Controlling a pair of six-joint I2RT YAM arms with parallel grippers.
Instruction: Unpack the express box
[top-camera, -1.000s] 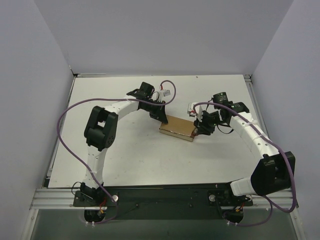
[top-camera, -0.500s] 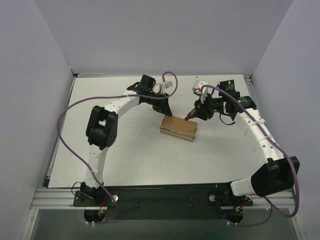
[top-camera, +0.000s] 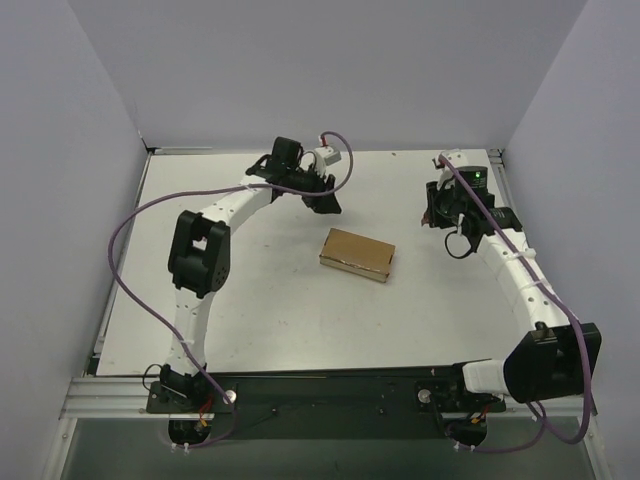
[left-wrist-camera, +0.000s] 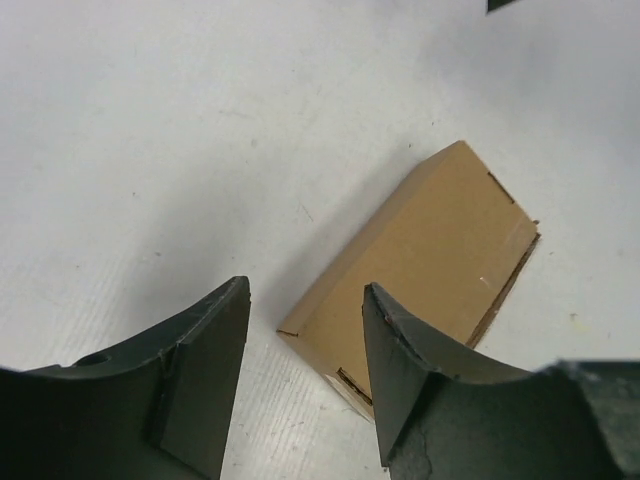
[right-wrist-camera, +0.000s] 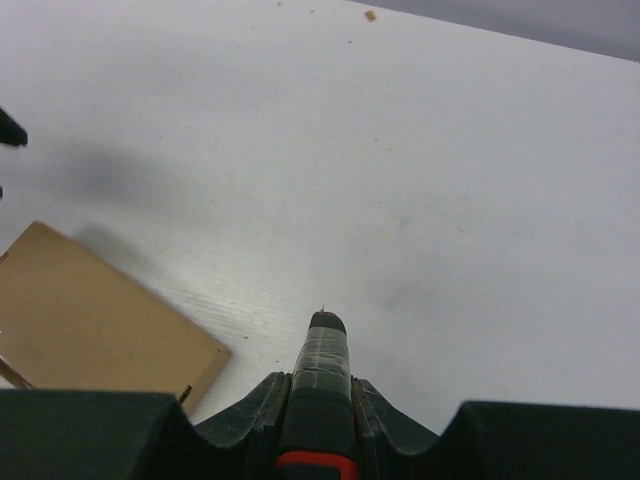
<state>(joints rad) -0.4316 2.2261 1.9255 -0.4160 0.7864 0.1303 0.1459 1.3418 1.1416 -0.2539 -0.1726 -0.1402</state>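
The express box (top-camera: 357, 254), a closed tan carton, lies flat near the middle of the white table (top-camera: 250, 300). In the left wrist view the express box (left-wrist-camera: 440, 250) sits below and beyond my left gripper (left-wrist-camera: 305, 335), whose dark fingers (left-wrist-camera: 205, 380) stand apart with nothing between them. From above, the left gripper (top-camera: 329, 203) hovers behind the box's far left corner, clear of it. My right gripper (right-wrist-camera: 320, 400) is shut on a slim black-and-red utility knife (right-wrist-camera: 322, 360), tip forward over bare table. It hangs right of the box (right-wrist-camera: 90, 320), at the back right (top-camera: 431, 213).
Grey walls (top-camera: 320, 70) close the table on three sides. Purple cables (top-camera: 140, 230) loop off both arms. The arm bases sit on a black rail (top-camera: 320, 390) at the near edge.
The left gripper has come off the box's far left corner, drawn back and opened. The right arm has swung the knife away from the box's right end toward the back right.
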